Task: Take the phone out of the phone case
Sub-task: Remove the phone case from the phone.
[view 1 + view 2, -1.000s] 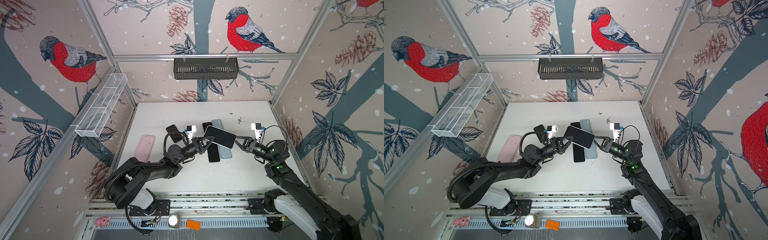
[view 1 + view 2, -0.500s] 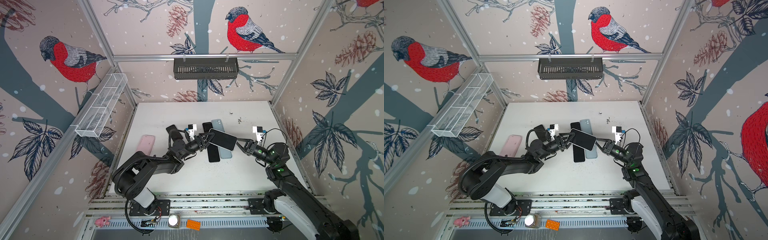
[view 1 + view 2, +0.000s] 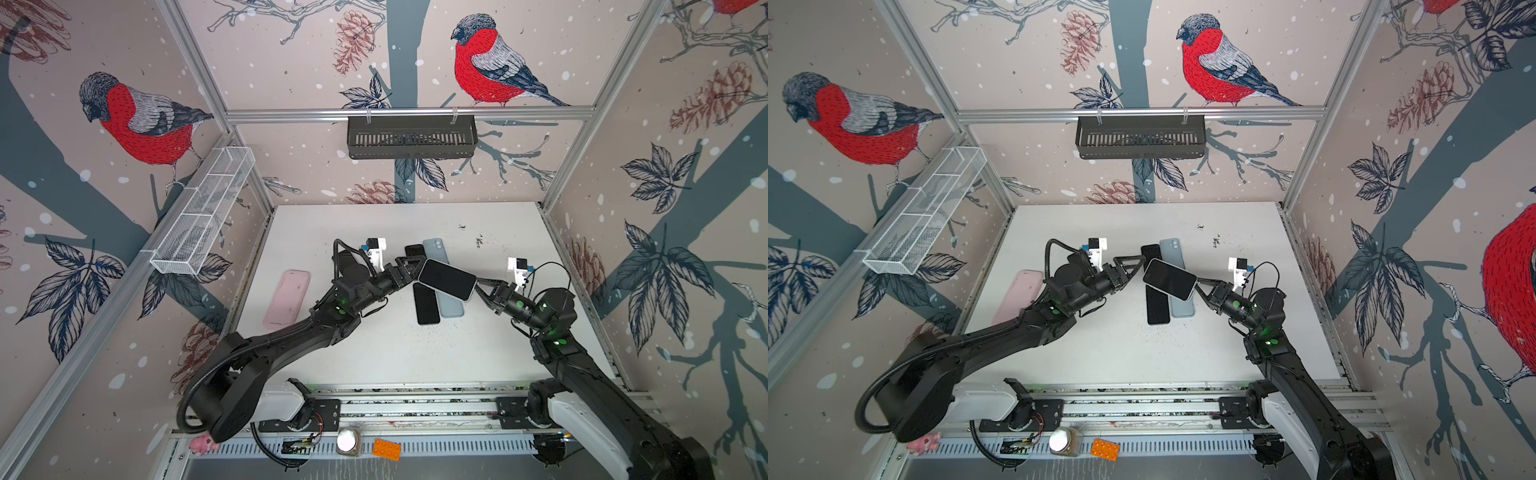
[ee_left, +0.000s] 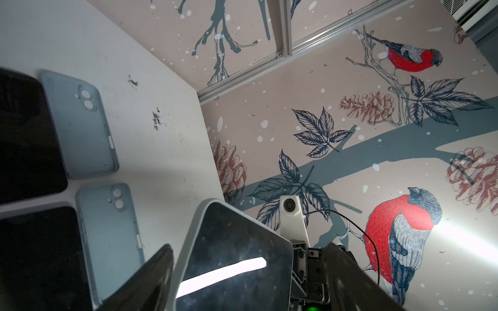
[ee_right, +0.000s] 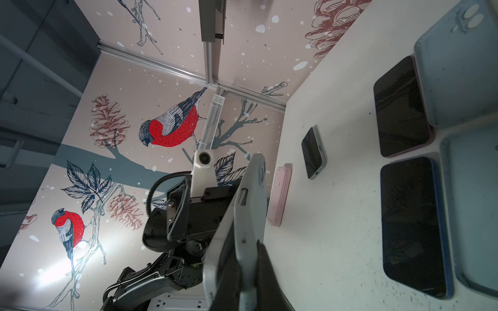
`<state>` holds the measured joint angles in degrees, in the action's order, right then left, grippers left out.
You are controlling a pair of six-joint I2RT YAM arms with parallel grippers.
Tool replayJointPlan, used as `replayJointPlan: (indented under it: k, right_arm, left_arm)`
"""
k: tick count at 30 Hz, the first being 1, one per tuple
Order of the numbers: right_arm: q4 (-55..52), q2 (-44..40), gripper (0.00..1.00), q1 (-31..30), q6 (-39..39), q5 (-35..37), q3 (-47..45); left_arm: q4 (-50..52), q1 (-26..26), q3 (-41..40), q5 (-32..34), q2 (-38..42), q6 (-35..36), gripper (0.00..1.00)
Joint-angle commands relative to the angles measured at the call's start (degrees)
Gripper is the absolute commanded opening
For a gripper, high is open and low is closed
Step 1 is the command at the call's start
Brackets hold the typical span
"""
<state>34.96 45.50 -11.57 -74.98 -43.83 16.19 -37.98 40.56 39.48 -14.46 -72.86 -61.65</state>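
Noting from the remote desk: the right claw is pinching one short end of the phone and holding it in the air over the middle of the tabletop, screen up. The phone is not yet out of its pale case. The left claw is standing wide open at the opposite end, gripping nothing. In the left wrist view that end is sitting between its fingers, and I cannot tell whether either finger is touching the rim.

I am judging the phone as light and stiff, with slick glass that would not forgive a drop. The case is looking soft and rubbery, so its lip should be peeling back most easily at a corner. The right claw seems to be squeezing phone and case together, which may be pinning them.

Underneath, a black phone is lying beside a blue case. Toward the far edge are a second black phone and a second blue case. A pink case is lying near the left edge, with a silver-edged phone close by. Nothing is blocking the claws in the air.
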Motion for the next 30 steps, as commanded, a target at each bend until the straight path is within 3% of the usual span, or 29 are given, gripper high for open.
replayJointPlan:
  k: [1,6,11,18,30]
  right_arm:
    - [2.1,0.3,0.00,0.5,0.1,0.9,-0.4]
    - [1.2,0.9,0.00,0.7,0.8,1.6,-0.7]
    - [0.1,0.8,0.00,0.8,1.4,2.0,-0.5]
    - [-0.9,0.4,0.00,0.8,1.5,2.7,-0.7]
    - [-3.1,-1.2,0.00,0.8,2.3,3.1,-0.4]
  left_arm:
    - [16.3,3.0,5.6,9.1,4.2,16.3,0.86]
    - [32.7,11.9,17.2,17.8,3.5,35.3,0.84]
    - [47.4,23.7,31.5,30.0,-6.2,50.1,0.75]
    - [53.9,29.5,40.8,38.9,-16.4,53.1,0.68]
    - [54.7,29.8,43.7,38.5,-22.1,52.3,0.62]
